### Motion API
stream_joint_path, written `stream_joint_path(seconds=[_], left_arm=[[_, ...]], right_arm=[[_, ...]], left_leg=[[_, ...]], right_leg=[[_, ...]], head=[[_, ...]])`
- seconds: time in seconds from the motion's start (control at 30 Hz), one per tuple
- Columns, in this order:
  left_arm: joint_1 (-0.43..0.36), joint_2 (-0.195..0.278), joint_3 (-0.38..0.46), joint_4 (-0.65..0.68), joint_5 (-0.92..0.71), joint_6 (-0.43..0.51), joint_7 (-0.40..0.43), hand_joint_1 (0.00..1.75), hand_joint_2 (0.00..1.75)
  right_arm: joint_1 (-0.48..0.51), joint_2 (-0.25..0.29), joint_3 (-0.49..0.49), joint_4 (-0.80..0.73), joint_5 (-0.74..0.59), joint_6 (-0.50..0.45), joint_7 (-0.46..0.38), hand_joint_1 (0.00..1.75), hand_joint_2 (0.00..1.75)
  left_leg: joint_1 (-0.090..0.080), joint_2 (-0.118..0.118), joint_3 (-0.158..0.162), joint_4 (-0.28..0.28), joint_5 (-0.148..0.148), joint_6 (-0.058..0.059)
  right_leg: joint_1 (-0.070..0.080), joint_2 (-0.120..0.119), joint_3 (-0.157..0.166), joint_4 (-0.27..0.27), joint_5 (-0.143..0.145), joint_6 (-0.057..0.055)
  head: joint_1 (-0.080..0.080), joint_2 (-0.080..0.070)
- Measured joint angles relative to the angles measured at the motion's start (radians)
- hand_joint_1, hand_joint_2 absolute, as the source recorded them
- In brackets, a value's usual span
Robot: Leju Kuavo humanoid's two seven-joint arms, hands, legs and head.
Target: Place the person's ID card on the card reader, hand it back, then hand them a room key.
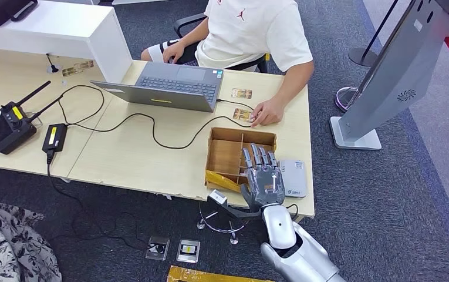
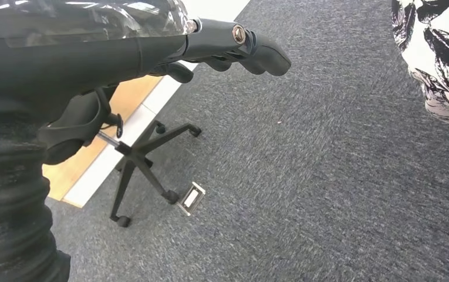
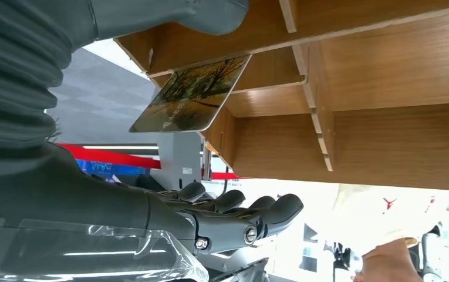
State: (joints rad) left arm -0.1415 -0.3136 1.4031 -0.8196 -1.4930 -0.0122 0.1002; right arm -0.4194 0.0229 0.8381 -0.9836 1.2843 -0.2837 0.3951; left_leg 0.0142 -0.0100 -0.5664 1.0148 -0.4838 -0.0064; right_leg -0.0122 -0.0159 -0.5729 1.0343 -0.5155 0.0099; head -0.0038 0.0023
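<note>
The robot appears to be at the room-key step: its right hand (image 1: 264, 176) hovers over the wooden divided box (image 1: 225, 154), fingers extended and holding nothing, beside the grey card reader (image 1: 293, 177). A card (image 3: 190, 95) printed with an autumn-tree scene leans in a compartment. Next it needs a pinch on that card's edge. The left hand (image 2: 151, 64) hangs over the carpet with fingers straight and nothing in them

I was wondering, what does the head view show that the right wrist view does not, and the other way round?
The head view alone shows the laptop, the grey card reader beside the box, and the person's hand resting on a card on the table. The right wrist view alone shows a card with a tree picture standing tilted in a compartment. Both show the right hand, fingers extended, over the wooden divided box.
</note>
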Motion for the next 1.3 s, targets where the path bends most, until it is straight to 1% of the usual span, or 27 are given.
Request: stream_joint_path(seconds=[0.17,0.37,0.47,0.5,0.57,0.6,0.63,0.77,0.9,1.07,1.3], left_arm=[[0.000,0.000,0.001,0.000,0.002,0.000,-0.012,0.00,1.75],[0.000,0.000,0.001,0.000,0.002,0.000,-0.022,0.00,1.75],[0.000,0.000,0.001,0.000,0.001,0.000,-0.029,0.00,1.75],[0.000,0.000,0.001,0.000,0.001,0.000,-0.030,0.00,1.75],[0.000,0.000,0.001,0.000,0.000,0.000,-0.032,0.00,1.75],[0.000,0.000,0.001,0.000,-0.001,0.000,-0.031,0.00,1.75],[0.000,0.000,0.001,0.000,-0.005,0.000,-0.024,0.00,1.75],[0.000,0.000,0.002,0.000,-0.018,0.000,0.017,0.00,1.75],[0.000,0.000,0.002,0.000,-0.014,0.000,0.027,0.00,1.75],[0.000,0.000,0.002,0.000,-0.009,0.000,0.030,0.00,1.75],[-0.001,0.000,0.002,0.000,-0.014,0.000,0.027,0.00,1.75]], right_arm=[[-0.001,0.000,-0.010,0.007,0.000,-0.001,0.005,0.03,1.75],[-0.001,0.000,-0.013,0.008,0.000,0.001,0.008,0.21,1.75],[-0.001,0.000,-0.013,0.008,0.000,0.003,0.008,0.24,1.75],[-0.001,0.000,-0.013,0.009,0.000,0.004,0.008,0.28,1.75],[-0.001,0.000,-0.013,0.008,0.000,0.006,0.008,0.41,1.75],[-0.001,0.000,-0.013,0.008,0.000,0.007,0.008,0.47,1.75],[-0.001,0.000,-0.013,0.008,-0.001,0.007,0.008,0.50,1.75],[0.000,-0.002,-0.014,0.008,-0.006,0.011,0.008,0.51,1.75],[0.000,-0.006,-0.018,0.008,-0.011,0.020,0.008,0.65,1.75],[0.002,-0.009,-0.029,0.008,-0.017,0.028,0.007,0.58,1.75],[0.007,-0.014,-0.040,0.008,-0.025,0.027,0.009,0.66,1.75]], left_leg=[[0.000,0.000,0.000,0.000,0.000,0.000],[0.000,0.000,0.000,0.000,0.000,0.000],[0.000,0.000,0.000,0.000,0.000,0.000],[0.000,0.000,0.000,0.000,0.000,0.000],[0.000,0.000,0.000,0.000,0.000,0.000],[0.000,0.000,0.000,0.000,0.000,0.000],[0.000,0.000,0.000,0.000,0.000,0.000],[0.000,0.000,0.000,0.000,0.000,0.000],[0.000,0.001,0.000,0.000,0.000,0.000],[0.000,0.001,0.000,0.000,0.000,0.000],[0.000,0.001,0.000,0.000,0.000,0.000]], right_leg=[[0.000,0.000,0.000,0.000,0.000,0.000],[0.000,0.000,0.000,0.000,0.000,0.000],[0.000,0.000,0.000,0.000,0.000,0.000],[0.000,0.000,0.000,0.000,0.000,0.000],[0.000,0.000,0.000,0.000,0.000,0.000],[0.000,0.000,0.000,0.000,0.000,0.000],[0.000,0.000,0.000,0.000,0.000,0.000],[0.000,0.000,0.000,0.000,0.000,0.000],[0.000,0.000,0.000,0.000,0.000,0.000],[0.000,0.000,0.000,0.000,0.000,0.000],[0.000,0.000,0.000,0.000,0.000,0.000]], head=[[0.000,0.000],[0.000,0.000],[0.000,0.000],[0.000,0.000],[0.000,0.000],[0.000,0.000],[0.000,0.000],[0.000,0.000],[0.000,0.000],[0.000,0.000],[0.000,0.000]])
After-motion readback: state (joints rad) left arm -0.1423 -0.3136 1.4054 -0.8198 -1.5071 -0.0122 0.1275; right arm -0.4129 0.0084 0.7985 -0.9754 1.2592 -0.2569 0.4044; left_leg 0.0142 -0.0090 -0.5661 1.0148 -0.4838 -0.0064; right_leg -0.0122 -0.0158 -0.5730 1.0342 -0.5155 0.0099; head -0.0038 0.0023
